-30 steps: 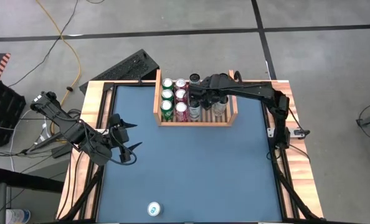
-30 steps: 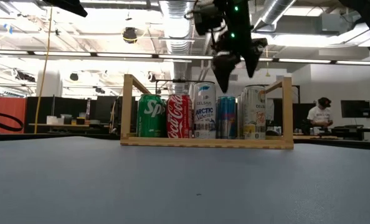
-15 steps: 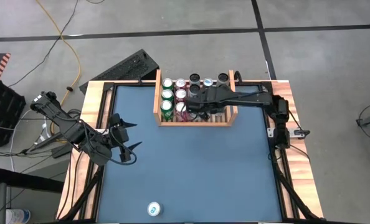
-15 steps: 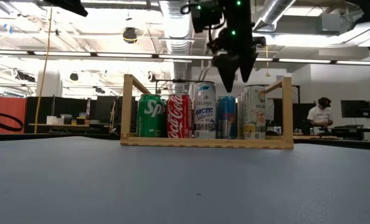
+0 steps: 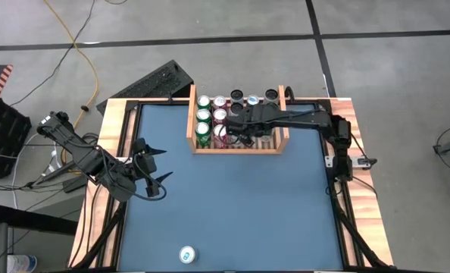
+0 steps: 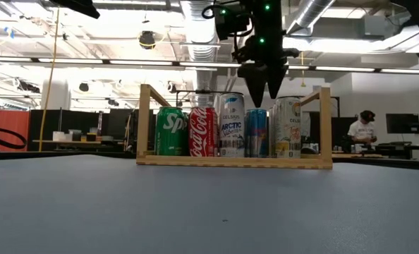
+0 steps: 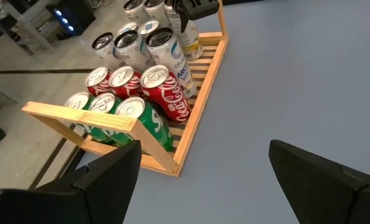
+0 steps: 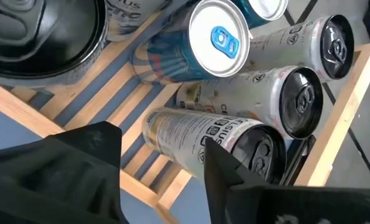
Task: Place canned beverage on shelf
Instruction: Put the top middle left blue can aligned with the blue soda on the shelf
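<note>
The light-wood shelf (image 5: 239,149) stands at the table's far middle, and several upright cans stand on its slats. In the low view its near row runs from a green can (image 6: 171,131) and a red one (image 6: 202,131) to a blue one (image 6: 257,132) and a white one. My right gripper (image 6: 264,95) hangs just above that row, over the blue can, pointing down and shut, with nothing between its fingers. Another canned beverage (image 5: 187,255) stands alone on its base near the table's near edge. My left gripper (image 5: 155,168) waits open over the table's left part.
A black border (image 5: 119,121) frames the blue table top. Bare table lies between the shelf and the lone can. A black keyboard-like object (image 5: 153,82) lies on the floor beyond the far left corner. A person (image 6: 357,130) stands in the room far behind.
My right gripper has shut its fingers above the cans in the shelf, holding nothing. It has also shifted a little toward the shelf's near wall, uncovering the far-row cans. The cans have stayed where they stood.
</note>
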{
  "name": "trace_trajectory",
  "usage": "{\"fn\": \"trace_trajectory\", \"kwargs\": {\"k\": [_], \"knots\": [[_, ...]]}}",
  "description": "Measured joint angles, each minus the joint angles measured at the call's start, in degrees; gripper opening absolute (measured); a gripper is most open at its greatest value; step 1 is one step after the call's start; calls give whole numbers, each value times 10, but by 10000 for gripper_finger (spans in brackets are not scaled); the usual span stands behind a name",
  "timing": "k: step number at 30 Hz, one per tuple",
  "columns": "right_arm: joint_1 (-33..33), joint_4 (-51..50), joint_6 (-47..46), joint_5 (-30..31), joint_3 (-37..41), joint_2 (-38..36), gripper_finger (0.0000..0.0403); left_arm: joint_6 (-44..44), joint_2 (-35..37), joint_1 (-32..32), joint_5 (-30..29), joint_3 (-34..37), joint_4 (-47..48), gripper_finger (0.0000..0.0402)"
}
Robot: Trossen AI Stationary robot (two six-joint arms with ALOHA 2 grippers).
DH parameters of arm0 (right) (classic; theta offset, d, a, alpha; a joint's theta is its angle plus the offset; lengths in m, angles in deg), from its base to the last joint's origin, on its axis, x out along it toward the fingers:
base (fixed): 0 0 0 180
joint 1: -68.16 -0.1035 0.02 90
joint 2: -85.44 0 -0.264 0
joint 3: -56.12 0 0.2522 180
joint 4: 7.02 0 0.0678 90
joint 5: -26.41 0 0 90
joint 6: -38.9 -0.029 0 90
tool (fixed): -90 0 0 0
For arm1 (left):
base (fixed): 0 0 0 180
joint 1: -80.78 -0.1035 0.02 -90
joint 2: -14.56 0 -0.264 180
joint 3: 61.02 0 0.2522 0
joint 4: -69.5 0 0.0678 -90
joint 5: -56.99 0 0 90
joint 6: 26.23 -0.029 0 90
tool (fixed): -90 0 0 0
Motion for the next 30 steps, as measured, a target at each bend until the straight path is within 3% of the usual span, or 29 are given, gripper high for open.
{"fn": "trace_trajectory", "kwargs": {"k": [30], "knots": [[32,-13,10,-13,0,34,0,6,0,0,-5,0,0,341]]}}
